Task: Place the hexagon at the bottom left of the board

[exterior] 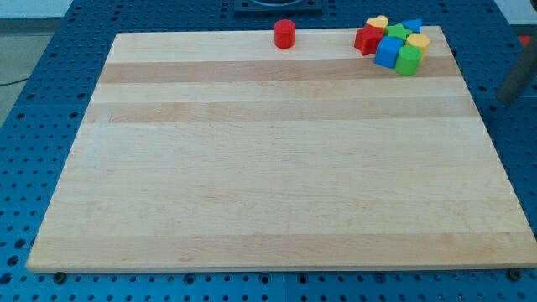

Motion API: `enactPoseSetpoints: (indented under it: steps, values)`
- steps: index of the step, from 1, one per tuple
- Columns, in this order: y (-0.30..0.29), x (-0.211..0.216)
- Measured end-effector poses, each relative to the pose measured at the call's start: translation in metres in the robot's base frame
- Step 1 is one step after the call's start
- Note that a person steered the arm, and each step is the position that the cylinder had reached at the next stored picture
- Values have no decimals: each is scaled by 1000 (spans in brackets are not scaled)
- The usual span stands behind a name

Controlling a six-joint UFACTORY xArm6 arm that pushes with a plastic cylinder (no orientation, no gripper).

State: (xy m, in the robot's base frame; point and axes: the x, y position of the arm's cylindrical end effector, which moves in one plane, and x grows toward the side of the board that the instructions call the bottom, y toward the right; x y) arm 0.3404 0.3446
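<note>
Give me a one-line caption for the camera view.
Wooden board with a lone red block at the top edge, other coloured blocks clustered top right; my tip visible at the right edge.

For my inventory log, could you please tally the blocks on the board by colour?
Red: 2, lone red block, clustered red block
Yellow: 2, yellow heart, yellow block
Green: 2, upper green block, lower green block
Blue: 2, upper blue block, lower blue block
Total: 8
My tip is in sight at the right edge.

board (277,168): pale wood, lighter and darker bands
lone block (284,33): red
clustered blocks (393,43): red, yellow, green, blue
table (50,92): blue, dotted with holes
</note>
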Motion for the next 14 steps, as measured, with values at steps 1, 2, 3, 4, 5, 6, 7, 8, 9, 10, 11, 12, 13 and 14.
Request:
enactPoseSetpoints:
  steps: [1,2,3,4,5,6,7,8,9,10,11,12,13,14]
  values:
    - [0,-93]
    - [-15,-136]
    - [-52,-142]
    - [-69,-137]
    - [-72,-116]
    - [-77,-101]
    - [-102,-100]
    - [-126,-102]
    - [-128,-88]
    - [-128,-65]
    - [-128,-52]
    - [-128,-26]
    - [-145,-17]
    - [-179,-21]
